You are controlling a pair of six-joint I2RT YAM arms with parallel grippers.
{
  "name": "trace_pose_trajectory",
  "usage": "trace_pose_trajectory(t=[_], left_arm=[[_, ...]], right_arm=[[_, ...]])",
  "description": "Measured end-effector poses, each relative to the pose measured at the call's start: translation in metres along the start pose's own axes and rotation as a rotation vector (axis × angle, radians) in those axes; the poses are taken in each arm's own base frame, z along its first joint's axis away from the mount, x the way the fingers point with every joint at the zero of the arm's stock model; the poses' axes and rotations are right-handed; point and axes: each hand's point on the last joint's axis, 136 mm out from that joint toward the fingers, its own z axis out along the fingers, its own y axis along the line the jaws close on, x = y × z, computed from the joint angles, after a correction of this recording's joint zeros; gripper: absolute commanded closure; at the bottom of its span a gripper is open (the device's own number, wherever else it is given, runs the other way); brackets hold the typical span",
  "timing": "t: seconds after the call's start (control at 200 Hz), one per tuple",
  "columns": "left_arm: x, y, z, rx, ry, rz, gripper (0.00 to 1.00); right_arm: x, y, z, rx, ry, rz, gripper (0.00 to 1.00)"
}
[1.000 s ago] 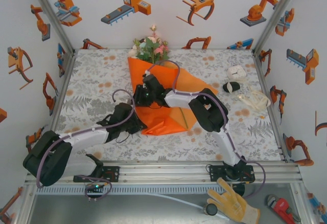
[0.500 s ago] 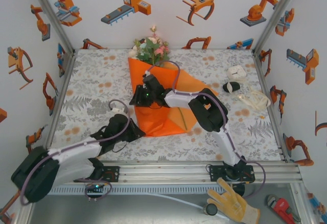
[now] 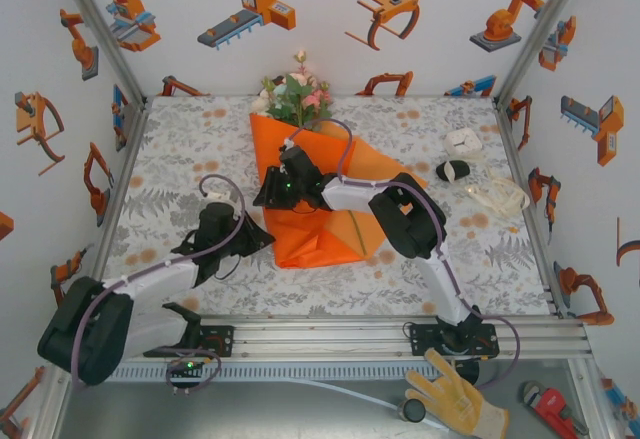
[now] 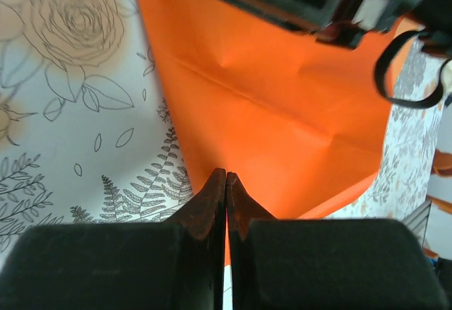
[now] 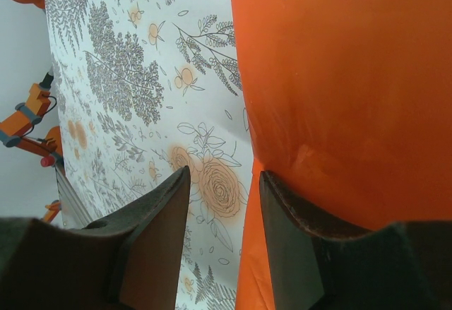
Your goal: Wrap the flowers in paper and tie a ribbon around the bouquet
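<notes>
The paper [image 3: 335, 224], bright orange and creased, lies folded over itself in the middle of the surface [image 3: 180, 159], reaching from near the arms toward the back wall. The flowers [image 3: 296, 94] stick out of its far end, pink, white and cream blossoms with green leaves bunched just before that wall. Their stems are mostly hidden under the sheet. The right gripper [image 3: 278, 191] reaches across the paper from the right and hangs at its left edge. In the right wrist view its jaws stand spread astride that edge, one finger over the flower-printed surface and the other against the orange sheet. The left gripper [image 3: 262, 241] sits low at the paper's near-left edge. The left wrist view shows its jaws pressed together, tips right at the orange border, and whether a fold of paper is caught between them cannot be told. Well to the right, close to the side wall and apart from the paper, the ribbon [image 3: 497, 197] lies in a loose cream bundle. A black oval object [image 3: 452, 170] and a small white box [image 3: 463, 141] lie just beyond it. On the metal ledge in front of the arm bases lie a yellow work glove [image 3: 452, 397] and a red wrench [image 3: 550, 411].
</notes>
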Motion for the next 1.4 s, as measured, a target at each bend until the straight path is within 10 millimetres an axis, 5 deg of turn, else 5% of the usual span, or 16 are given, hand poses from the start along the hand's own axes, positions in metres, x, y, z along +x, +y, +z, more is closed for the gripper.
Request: trace_pose_trajectory(t=[0.305, 0.541, 0.731, 1.211, 1.402], left_arm=[[0.049, 0.002, 0.005, 0.030, 0.100, 0.019, 0.94], [0.057, 0.009, -0.016, 0.018, 0.087, 0.028, 0.88], [0.056, -0.009, -0.031, 0.082, 0.101, 0.122, 0.83], [0.076, -0.011, -0.006, 0.112, 0.220, 0.127, 0.89], [0.075, -0.020, -0.014, 0.140, 0.213, 0.146, 0.85]], right_arm=[[0.001, -0.001, 0.001, 0.000, 0.004, 0.001, 0.56], [-0.001, 0.000, 0.003, 0.001, 0.004, 0.001, 0.56], [-0.003, 0.001, 0.006, 0.001, 0.004, 0.001, 0.56], [-0.006, 0.002, 0.009, 0.002, 0.005, 0.000, 0.56], [-0.006, 0.002, 0.009, 0.002, 0.005, 0.000, 0.56]])
